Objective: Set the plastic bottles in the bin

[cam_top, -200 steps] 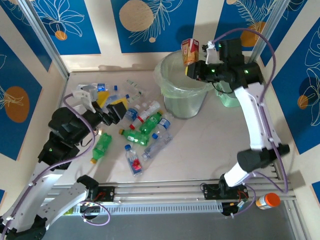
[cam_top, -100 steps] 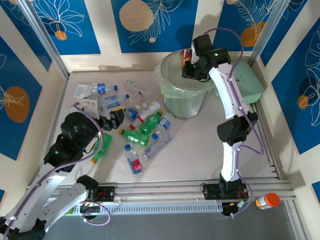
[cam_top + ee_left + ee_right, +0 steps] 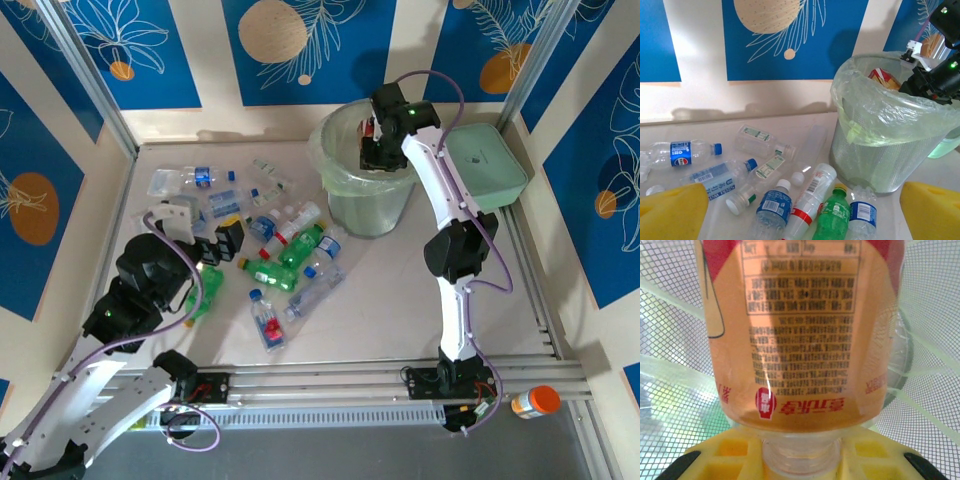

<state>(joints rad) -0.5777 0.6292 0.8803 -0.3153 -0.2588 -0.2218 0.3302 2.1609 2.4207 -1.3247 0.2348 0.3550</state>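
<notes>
The bin [image 3: 334,160], a pale-green bucket with a clear bag liner, stands at the back of the table [image 3: 400,290]. My right gripper [image 3: 378,148] reaches down into its mouth, shut on the neck of a copper-and-red bottle [image 3: 800,340], whose body hangs inside the mesh wall. From the left wrist the same bottle [image 3: 883,77] peeks over the bin [image 3: 885,130] rim. Several plastic bottles [image 3: 290,250] lie scattered left of the bin, among them a green one [image 3: 836,215] and a white one with a red band [image 3: 807,202]. My left gripper [image 3: 218,243] hovers open just before the pile, its yellow pads [image 3: 675,212] wide apart.
A pale-green tub stands right of the bin. Another green bottle [image 3: 205,292] rests beside my left arm. Clear packets [image 3: 165,182] lie at the far left. Metal rails [image 3: 330,385] run along the near edge, with an orange-capped jar [image 3: 535,402] beyond them.
My right arm swung left and carried the copper-and-red bottle from above the bin's rim down into its mouth. The left arm shifted slightly toward the near side.
</notes>
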